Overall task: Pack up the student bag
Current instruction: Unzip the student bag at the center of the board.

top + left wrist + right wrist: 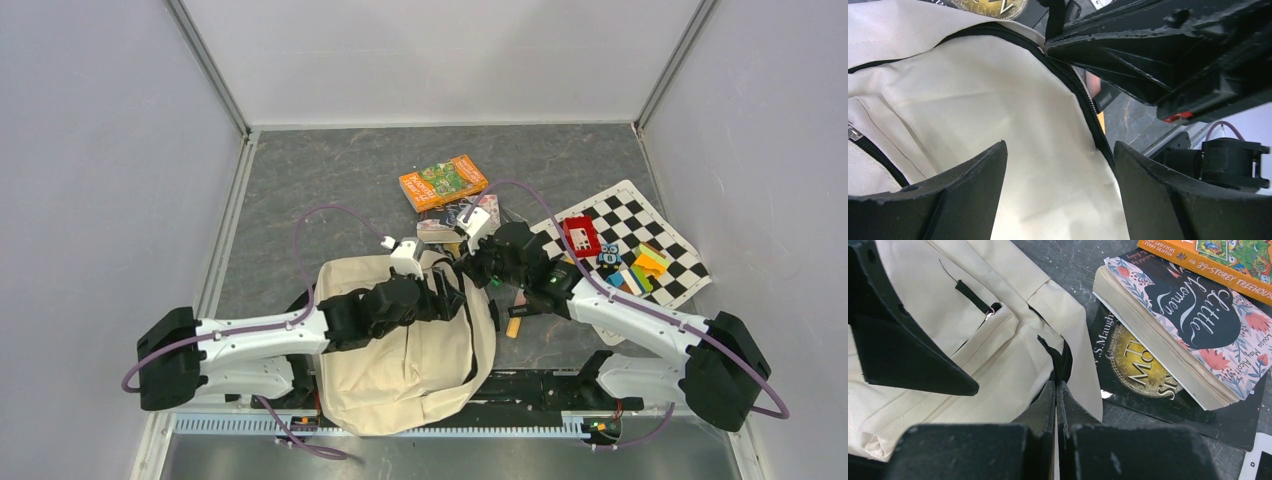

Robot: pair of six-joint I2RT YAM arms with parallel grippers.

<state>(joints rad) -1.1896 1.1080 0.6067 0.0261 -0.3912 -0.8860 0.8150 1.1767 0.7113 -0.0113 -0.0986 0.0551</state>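
Observation:
The student bag point(400, 350) is a cream backpack with black zipper trim, lying at the near middle of the table. My left gripper point(455, 295) is open just above the bag's top fabric point(973, 100), its fingers either side of the cream panel and nothing between them point(1060, 150). My right gripper point(470, 268) is shut point(1056, 385) on the bag's black-trimmed opening edge point(1060, 357). A "Little Women" book point(1193, 315) lies on a black book with a gold coin point(1138, 365) just beyond the bag. An orange book point(443, 182) lies further back.
A chequered mat point(640, 215) at the right carries a red toy point(581, 237) and coloured blocks point(645, 265). A small yellow object point(513, 325) lies under the right arm. Grey walls enclose the table on three sides.

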